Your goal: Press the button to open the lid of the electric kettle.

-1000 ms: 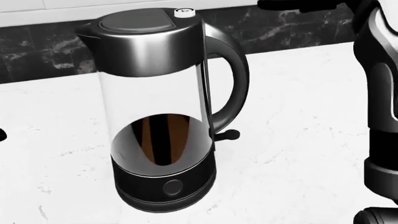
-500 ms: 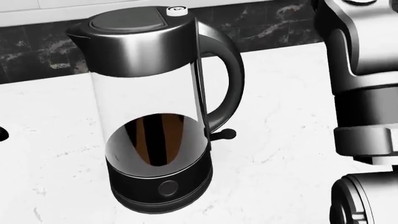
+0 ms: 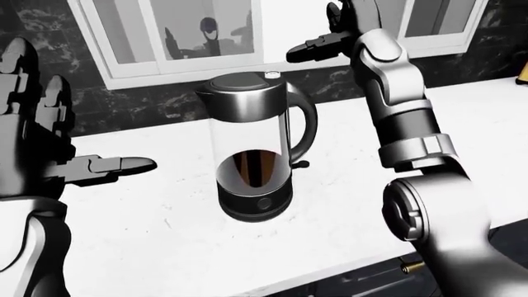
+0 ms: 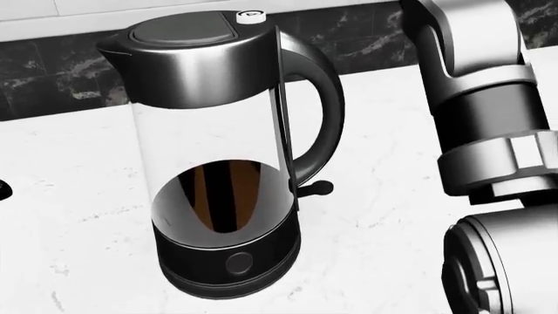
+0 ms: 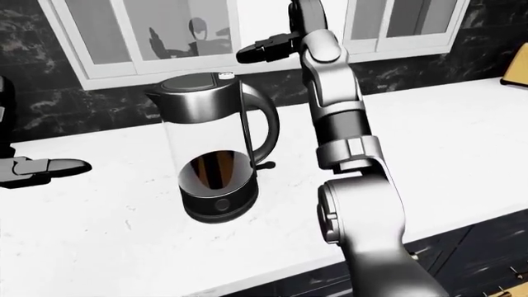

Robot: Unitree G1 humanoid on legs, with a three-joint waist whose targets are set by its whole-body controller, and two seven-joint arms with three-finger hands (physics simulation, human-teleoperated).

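The electric kettle stands on the white counter: glass body, steel collar, black base, black handle on its right side. Its dark lid lies flat and closed. The small white button sits at the top of the handle. My right hand hovers open above and to the right of the button, one finger stretched toward it without touching. My right forearm rises beside the handle. At the left-eye view's left edge my left hand is open and apart from the kettle.
A black marbled backsplash and white-framed glass panes run behind the kettle. A yellow object shows at the right-eye view's right edge. The counter's near edge drops to dark cabinets.
In the head view my right arm has swung in from the right, closer to the kettle's handle. The picture shifted slightly. The kettle's lid has stayed closed.
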